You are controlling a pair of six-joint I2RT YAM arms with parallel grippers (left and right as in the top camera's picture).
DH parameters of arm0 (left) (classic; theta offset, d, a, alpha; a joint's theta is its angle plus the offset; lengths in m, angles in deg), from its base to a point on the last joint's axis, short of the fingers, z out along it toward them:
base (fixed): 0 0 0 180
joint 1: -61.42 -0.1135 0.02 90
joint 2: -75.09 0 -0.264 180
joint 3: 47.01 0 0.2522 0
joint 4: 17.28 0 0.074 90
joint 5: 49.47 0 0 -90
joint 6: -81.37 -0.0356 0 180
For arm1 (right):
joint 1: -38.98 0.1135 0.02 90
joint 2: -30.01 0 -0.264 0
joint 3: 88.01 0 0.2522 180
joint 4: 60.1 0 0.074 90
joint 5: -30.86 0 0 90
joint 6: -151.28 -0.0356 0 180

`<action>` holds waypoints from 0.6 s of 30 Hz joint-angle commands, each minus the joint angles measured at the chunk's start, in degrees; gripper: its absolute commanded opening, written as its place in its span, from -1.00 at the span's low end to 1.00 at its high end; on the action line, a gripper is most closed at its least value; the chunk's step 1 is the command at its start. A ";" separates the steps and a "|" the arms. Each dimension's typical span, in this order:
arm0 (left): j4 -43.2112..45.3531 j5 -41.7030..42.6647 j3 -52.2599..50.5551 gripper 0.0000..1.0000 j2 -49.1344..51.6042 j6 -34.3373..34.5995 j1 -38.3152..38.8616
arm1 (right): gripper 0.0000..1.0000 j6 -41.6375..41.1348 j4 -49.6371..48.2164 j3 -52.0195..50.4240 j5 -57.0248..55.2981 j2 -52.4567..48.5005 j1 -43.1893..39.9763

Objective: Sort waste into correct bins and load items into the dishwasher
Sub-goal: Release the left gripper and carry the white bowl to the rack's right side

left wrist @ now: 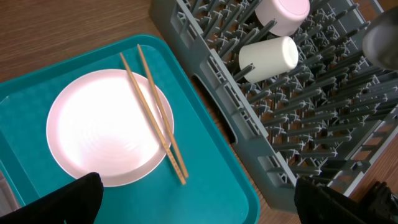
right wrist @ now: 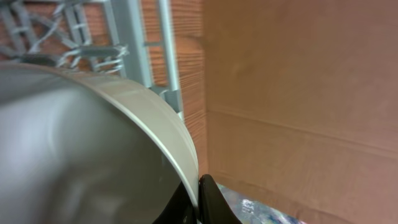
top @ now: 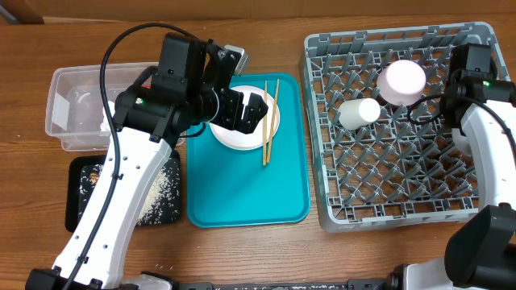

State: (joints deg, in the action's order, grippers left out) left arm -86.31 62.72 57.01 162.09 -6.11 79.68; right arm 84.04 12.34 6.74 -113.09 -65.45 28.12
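With right gripper [right wrist: 198,198] pinched shut on the grey bowl's [right wrist: 81,149] thin rim over the rack's [top: 387,169] edge and left gripper [left wrist: 196,186] spread wide above plate [left wrist: 99,130] and chopsticks [left wrist: 155,118] on the tray [top: 242,193], expect a stiff, slick, light bowl apt to pivot.

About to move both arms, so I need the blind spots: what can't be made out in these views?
Grey bowl: blurred, overfills right wrist view; hidden under right arm overhead.
Pink plate, black tray: partly covered by left arm overhead.
Clear tub: contents too faint overhead.
Left fingers: cut off by left wrist view's bottom edge.
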 commanded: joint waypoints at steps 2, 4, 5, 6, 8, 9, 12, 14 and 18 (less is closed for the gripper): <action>0.00 -0.33 0.92 1.00 -0.44 -1.27 -0.24 | -0.92 0.66 0.15 0.33 3.30 -0.15 -0.09; 0.00 -0.33 0.92 1.00 -0.44 -1.27 -0.24 | -0.92 0.68 0.09 0.33 3.30 -0.26 -0.09; 0.02 -0.33 0.92 1.00 -0.44 -1.27 -0.24 | -0.92 0.76 -0.02 0.33 3.30 -0.37 -0.09; 0.00 -0.33 0.92 1.00 -0.44 -1.27 -0.24 | -0.92 1.40 -0.15 0.33 3.30 -0.63 -0.09; 0.00 -0.33 0.92 1.00 -0.44 -1.27 -0.24 | -0.92 4.35 -1.68 0.33 3.28 -1.46 -0.11; 0.02 -0.33 0.92 1.00 -0.44 -1.27 -0.24 | -0.92 6.32 -3.39 0.33 3.28 -1.88 -0.11; 0.00 -0.33 0.92 1.00 -0.44 -1.27 -0.24 | -0.92 8.70 -7.28 0.33 3.21 -3.17 -0.09; 0.00 -0.33 0.92 1.00 -0.44 -1.27 -0.24 | -0.92 8.90 -7.61 0.33 2.82 -3.82 -0.02; 0.00 -0.33 0.92 1.00 -0.44 -1.27 -0.24 | -0.92 8.81 -7.48 0.33 2.43 -4.48 -0.04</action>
State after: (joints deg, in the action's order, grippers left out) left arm -86.31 62.70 57.01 162.09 -6.11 79.68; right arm 91.78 5.19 6.74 -110.10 -69.73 28.15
